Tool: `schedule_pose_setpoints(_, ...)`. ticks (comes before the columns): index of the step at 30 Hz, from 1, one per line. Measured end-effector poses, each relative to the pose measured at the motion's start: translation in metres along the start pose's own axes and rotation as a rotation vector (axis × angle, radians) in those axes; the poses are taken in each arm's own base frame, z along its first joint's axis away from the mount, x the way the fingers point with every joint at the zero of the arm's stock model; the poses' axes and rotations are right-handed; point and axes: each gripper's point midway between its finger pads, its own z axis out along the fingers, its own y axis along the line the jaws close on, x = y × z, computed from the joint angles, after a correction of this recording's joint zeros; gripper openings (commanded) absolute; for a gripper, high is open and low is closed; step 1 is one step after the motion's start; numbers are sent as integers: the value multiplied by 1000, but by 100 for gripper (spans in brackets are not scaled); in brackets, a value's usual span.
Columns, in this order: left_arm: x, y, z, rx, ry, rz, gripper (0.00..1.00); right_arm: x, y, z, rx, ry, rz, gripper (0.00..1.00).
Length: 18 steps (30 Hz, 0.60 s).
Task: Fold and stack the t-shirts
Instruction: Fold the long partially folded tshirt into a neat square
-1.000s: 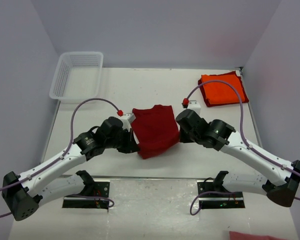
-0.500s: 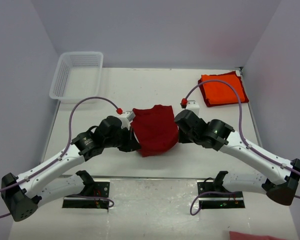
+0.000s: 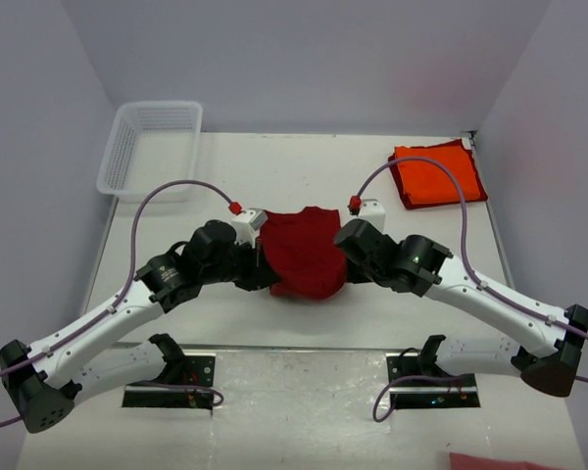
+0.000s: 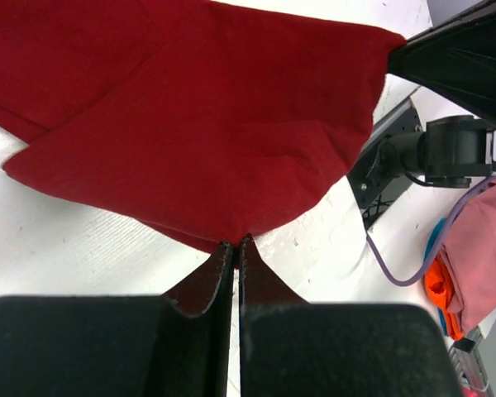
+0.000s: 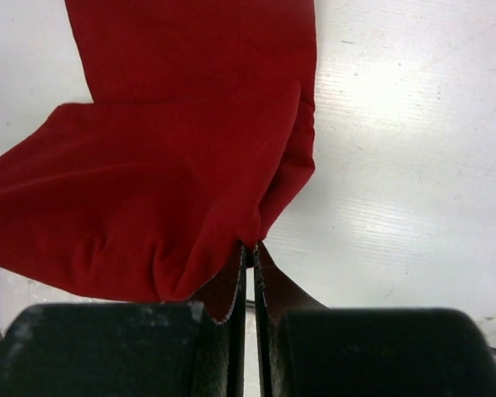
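pink cloth (image 3: 498, 461) cut by bottom edge, crimson t-shirt (image 4: 207, 124) cropped in wrist views

White table (image 3: 304, 166), pale lilac walls (image 3: 314, 59) on three sides, soft even light

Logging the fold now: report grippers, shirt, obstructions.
Left gripper shut on red t-shirt corner. Right gripper shut on opposite corner. Orange t-shirt folded, far right, clear of the path.

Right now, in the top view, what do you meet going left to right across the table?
White plastic mesh basket, left gripper, dark crimson cloth t-shirt, right gripper, folded bright orange cloth t-shirt.
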Motion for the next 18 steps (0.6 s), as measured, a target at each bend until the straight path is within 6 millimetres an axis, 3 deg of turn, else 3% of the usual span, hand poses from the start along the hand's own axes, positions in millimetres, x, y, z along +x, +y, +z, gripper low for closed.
schedule_pose_setpoints(8, -6, 22, 11, -109, -14, -19, 0, -11, -11, 9, 60, -3, 18, 0)
schedule_pose_setpoints(14, -14, 70, 36, -242, 19, -93, 0, -37, -16, 30, 108, -4, 3, 0)
schedule_pose_setpoints(18, -38, 93, 43, -299, 3, -123, 0, -63, -15, 42, 101, -16, 5, 0)
